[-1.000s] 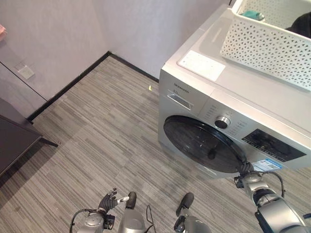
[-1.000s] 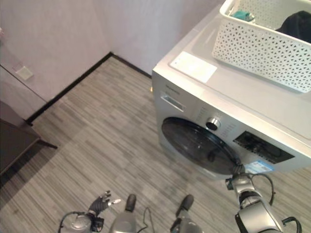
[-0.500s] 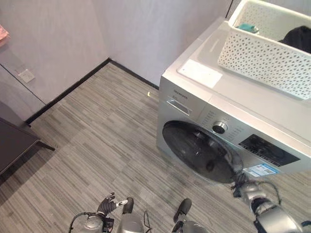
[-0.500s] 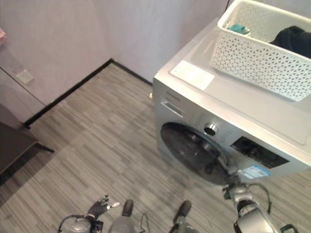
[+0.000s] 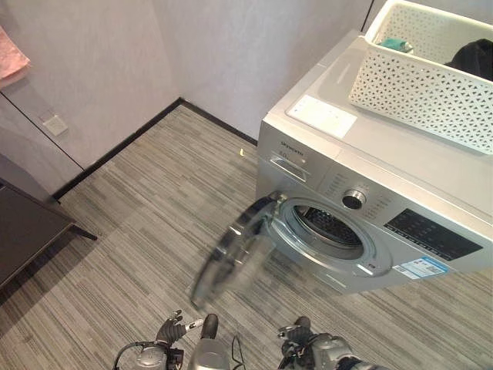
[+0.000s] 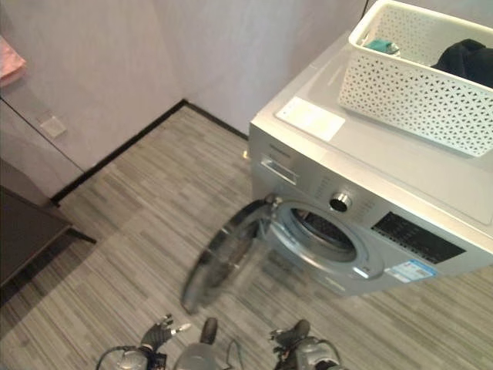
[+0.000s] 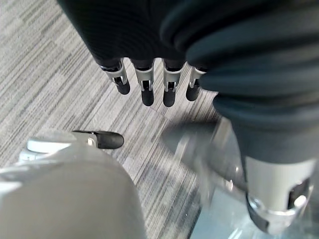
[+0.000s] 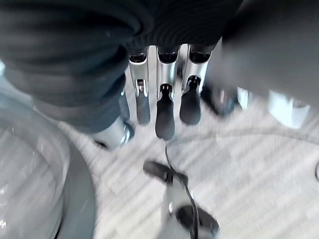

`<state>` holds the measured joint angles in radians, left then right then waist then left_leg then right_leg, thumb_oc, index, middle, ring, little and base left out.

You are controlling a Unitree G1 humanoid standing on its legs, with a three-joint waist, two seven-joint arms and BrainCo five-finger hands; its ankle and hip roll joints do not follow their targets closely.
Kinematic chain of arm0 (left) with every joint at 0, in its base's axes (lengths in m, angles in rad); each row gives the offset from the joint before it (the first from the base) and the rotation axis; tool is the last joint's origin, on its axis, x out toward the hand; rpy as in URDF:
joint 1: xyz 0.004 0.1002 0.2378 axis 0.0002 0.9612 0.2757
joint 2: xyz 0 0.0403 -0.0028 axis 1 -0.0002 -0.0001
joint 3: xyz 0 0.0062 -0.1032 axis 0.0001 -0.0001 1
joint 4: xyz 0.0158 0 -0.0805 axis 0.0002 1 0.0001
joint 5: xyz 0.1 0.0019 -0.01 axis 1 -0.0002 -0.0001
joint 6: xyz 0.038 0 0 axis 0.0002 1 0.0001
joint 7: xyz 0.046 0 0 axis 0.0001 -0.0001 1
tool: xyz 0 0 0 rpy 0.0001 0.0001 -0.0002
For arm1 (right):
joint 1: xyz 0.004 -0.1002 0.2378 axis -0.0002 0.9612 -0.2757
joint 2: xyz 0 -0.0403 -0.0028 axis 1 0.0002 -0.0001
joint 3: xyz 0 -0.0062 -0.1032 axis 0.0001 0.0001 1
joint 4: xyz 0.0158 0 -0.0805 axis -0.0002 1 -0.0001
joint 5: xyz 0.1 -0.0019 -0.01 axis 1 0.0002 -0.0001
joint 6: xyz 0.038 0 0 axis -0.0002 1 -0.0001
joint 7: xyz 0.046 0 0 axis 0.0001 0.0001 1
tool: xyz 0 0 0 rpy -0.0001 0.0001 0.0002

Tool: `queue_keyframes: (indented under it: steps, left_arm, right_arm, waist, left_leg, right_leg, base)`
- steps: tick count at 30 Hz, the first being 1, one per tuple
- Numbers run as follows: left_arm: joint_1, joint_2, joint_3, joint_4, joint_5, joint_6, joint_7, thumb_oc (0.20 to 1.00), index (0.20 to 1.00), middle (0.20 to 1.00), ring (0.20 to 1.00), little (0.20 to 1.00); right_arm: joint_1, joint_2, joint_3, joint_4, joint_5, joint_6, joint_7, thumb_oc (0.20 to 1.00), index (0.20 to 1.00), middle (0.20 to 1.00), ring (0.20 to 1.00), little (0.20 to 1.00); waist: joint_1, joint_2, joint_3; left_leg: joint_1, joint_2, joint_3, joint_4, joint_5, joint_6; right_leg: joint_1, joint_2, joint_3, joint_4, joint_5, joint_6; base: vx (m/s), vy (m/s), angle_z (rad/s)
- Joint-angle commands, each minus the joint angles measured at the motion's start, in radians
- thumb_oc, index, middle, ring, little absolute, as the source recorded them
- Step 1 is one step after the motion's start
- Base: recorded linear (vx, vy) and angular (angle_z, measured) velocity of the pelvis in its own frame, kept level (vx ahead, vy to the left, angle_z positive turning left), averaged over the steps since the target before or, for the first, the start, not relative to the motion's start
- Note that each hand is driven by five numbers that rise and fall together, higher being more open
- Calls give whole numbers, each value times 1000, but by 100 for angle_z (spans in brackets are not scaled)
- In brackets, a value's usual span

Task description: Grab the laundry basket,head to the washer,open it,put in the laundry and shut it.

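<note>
The silver front-load washer (image 5: 370,193) stands at the right with its round glass door (image 5: 231,254) swung out to the left, blurred in motion. The drum opening (image 5: 327,226) is exposed. On the washer's top sits the white lattice laundry basket (image 5: 420,73), holding dark laundry (image 5: 474,58) and a teal item (image 5: 393,44). My right hand (image 5: 296,338) hangs low in front of the washer, apart from the door, its fingers (image 8: 164,99) partly curled and holding nothing. My left hand (image 5: 173,327) hangs at the lower left with its fingers (image 7: 144,84) relaxed and holding nothing.
A white sheet (image 5: 322,116) lies on the washer's top near the front corner. A dark low table (image 5: 27,231) stands at the far left by the wall, with a wall socket (image 5: 54,124) and a pink cloth (image 5: 11,62) above it. Striped grey carpet (image 5: 146,208) stretches between.
The washer door has swung open to the left, baring the drum. My right hand has left the door's right edge and dropped to the lower middle. The camera has shifted slightly.
</note>
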<state>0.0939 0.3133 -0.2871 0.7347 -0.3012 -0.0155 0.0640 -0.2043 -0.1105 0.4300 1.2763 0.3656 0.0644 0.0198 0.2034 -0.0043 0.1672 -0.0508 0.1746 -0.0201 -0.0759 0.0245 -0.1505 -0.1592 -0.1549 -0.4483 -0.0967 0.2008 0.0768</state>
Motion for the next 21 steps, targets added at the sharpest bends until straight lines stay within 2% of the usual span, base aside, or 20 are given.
queue_keyframes:
  steps: [1, 2, 3, 4, 5, 6, 7, 8, 9, 10, 11, 12, 13, 14, 15, 16, 17, 20, 21]
  left_arm:
    - [-45, 93, -18, -166, 155, -72, 38, 1000, 1000, 1000, 1000, 1000]
    - [-47, 143, -14, -253, 252, -80, 53, 1000, 1000, 1000, 1000, 1000]
    - [-68, 275, 1, -421, 466, -115, 113, 1000, 1000, 1000, 1000, 1000]
    - [-64, 278, 4, -428, 468, -112, 112, 1000, 1000, 1000, 1000, 1000]
    - [-92, 395, 45, -604, 591, -137, 113, 1000, 1000, 1000, 1000, 1000]
    - [-85, 398, 51, -614, 590, -133, 108, 1000, 1000, 1000, 1000, 1000]
    - [-117, 446, 86, -742, 554, -151, 29, 1000, 1000, 1000, 1000, 1000]
    - [-156, 459, 57, -813, 447, -158, -67, 1000, 1000, 1000, 1000, 1000]
    - [-196, 474, 13, -862, 277, -145, -176, 1000, 1000, 1000, 1000, 1000]
    - [-201, 477, 12, -865, 269, -141, -181, 1000, 1000, 1000, 1000, 1000]
    - [-274, 464, -115, -858, 7, -67, -325, 1000, 1000, 1000, 1000, 1000]
    - [-343, 432, -210, -808, -94, -20, -375, 1000, 1000, 1000, 1000, 1000]
    - [-351, 429, -218, -802, -95, -22, -374, 1000, 1000, 1000, 1000, 1000]
    - [-434, 372, -327, -725, -171, 19, -402, 1000, 1000, 1000, 1000, 1000]
    - [-635, 203, -550, -522, -263, 110, -441, 1000, 1000, 1000, 1000, 1000]
    - [-724, 113, -624, -434, -285, 129, -440, 1000, 1000, 1000, 1000, 1000]
    - [-728, 109, -626, -429, -285, 126, -440, 1000, 1000, 1000, 1000, 1000]
    - [-870, -184, -743, -206, -298, 102, -384, 1000, 1000, 1000, 1000, 1000]
    - [-910, -335, -769, -60, -267, 88, -372, 1000, 1000, 1000, 1000, 1000]
  right_arm:
    - [-59, 5, -25, 21, -49, -11, -27, 1000, 1000, 1000, 1000, 1000]
    - [-54, 3, -37, 22, -58, -17, -37, 1000, 1000, 1000, 1000, 1000]
    - [-42, 0, -54, 18, -69, -30, -52, 1000, 1000, 1000, 1000, 1000]
    - [-42, 3, -54, 18, -70, -30, -53, 1000, 1000, 1000, 1000, 1000]
    - [-24, -4, -65, 11, -85, -40, -58, 1000, 1000, 1000, 1000, 1000]
    - [-24, -2, -64, 11, -86, -40, -58, 1000, 1000, 1000, 1000, 1000]
    - [-8, -13, -67, 8, -104, -38, -48, 1000, 1000, 1000, 1000, 1000]
    - [-3, -19, -69, 10, -110, -35, -34, 1000, 1000, 1000, 1000, 1000]
    - [-1, -26, -72, 21, -117, -27, -19, 1000, 1000, 1000, 1000, 1000]
    - [-2, -26, -76, 22, -118, -28, -18, 1000, 1000, 1000, 1000, 1000]
    - [3, -25, -62, 42, -148, -10, 23, 1000, 1000, 1000, 1000, 1000]
    - [4, -24, -52, 43, -158, -3, 39, 1000, 1000, 1000, 1000, 1000]
    - [4, -25, -56, 43, -158, -3, 39, 1000, 1000, 1000, 1000, 1000]
    - [2, -22, -45, 45, -161, 0, 49, 1000, 1000, 1000, 1000, 1000]
    - [-24, -33, -22, 35, -140, 1, 57, 1000, 1000, 1000, 1000, 1000]
    - [-44, -46, -22, 32, -127, 3, 50, 1000, 1000, 1000, 1000, 1000]
    - [-45, -47, -24, 32, -127, 4, 51, 1000, 1000, 1000, 1000, 1000]
    - [-120, -73, 1, 25, -95, 1, 22, 1000, 1000, 1000, 1000, 1000]
    - [-151, -80, 19, 27, -86, 2, 10, 1000, 1000, 1000, 1000, 1000]
  waist:
    - [8, -13, 50]
    - [8, -15, 48]
    - [6, -15, 46]
    - [7, -17, 46]
    - [1, -17, 43]
    - [1, -19, 43]
    - [-12, -19, 39]
    - [-24, -17, 35]
    - [-37, -14, 30]
    - [-34, -14, 31]
    - [-58, -14, 16]
    - [-71, -16, 9]
    - [-67, -15, 10]
    - [-82, -21, 6]
    - [-133, -37, 8]
    - [-155, -43, 13]
    - [-152, -42, 14]
    - [-221, -54, 42]
    - [-257, -60, 51]
  left_leg:
    - [-56, -10, -9, -11, -10, 49]
    - [-54, -9, -7, -11, -13, 48]
    - [-51, -5, -3, -11, -19, 43]
    - [-49, -5, -3, -11, -20, 43]
    - [-46, 0, 2, -11, -26, 38]
    - [-46, 0, 2, -11, -27, 38]
    - [-43, 1, 8, -11, -30, 35]
    - [-42, 2, 13, -11, -29, 34]
    - [-39, 2, 20, -11, -31, 33]
    - [-39, 2, 20, -11, -31, 33]
    - [-31, 3, 30, -11, -32, 34]
    - [-28, 4, 35, -11, -34, 35]
    - [-28, 5, 35, -11, -34, 35]
    - [-25, 5, 39, -11, -35, 36]
    - [-30, 1, 42, -11, -32, 40]
    - [-35, 0, 42, -11, -30, 42]
    - [-35, 0, 43, -11, -30, 42]
    - [-76, -8, 43, -11, -15, 44]
    - [-92, -10, 56, -11, -12, 46]
  right_leg:
    - [92, -68, 43, 9, -158, 67]
    - [95, -67, 43, 9, -160, 69]
    - [99, -65, 42, 9, -164, 73]
    - [100, -65, 43, 9, -165, 73]
    - [100, -64, 44, 9, -166, 76]
    - [100, -64, 45, 9, -166, 76]
    - [100, -62, 48, 9, -166, 77]
    - [100, -62, 49, 9, -165, 77]
    - [100, -63, 52, 9, -164, 78]
    - [100, -62, 52, 9, -164, 78]
    - [103, -63, 58, 9, -161, 78]
    - [103, -62, 63, 9, -160, 79]
    - [103, -62, 63, 9, -160, 79]
    - [100, -60, 69, 9, -157, 79]
    - [83, -56, 90, 9, -150, 82]
    - [70, -53, 101, 9, -145, 83]
    - [69, -53, 101, 9, -145, 83]
    - [16, -51, 130, 9, -130, 82]
    - [-13, -48, 151, 12, -123, 80]
  base:
    - [45, -8, -1]
    - [66, -14, -3]
    - [54, -13, -3]
    - [65, -15, -2]
    - [0, 0, 0]
    - [48, -3, -2]
    - [0, 0, 0]
    - [37, 25, 1]
    - [20, 23, 3]
    - [47, 33, 2]
    - [60, 27, -3]
    - [60, 27, -8]
    - [37, 3, -11]
    - [-9, -10, -31]
    - [-36, -15, -26]
    - [-49, -11, -15]
    - [-63, -15, 4]
    - [-97, 12, -47]
    - [-77, 37, -14]
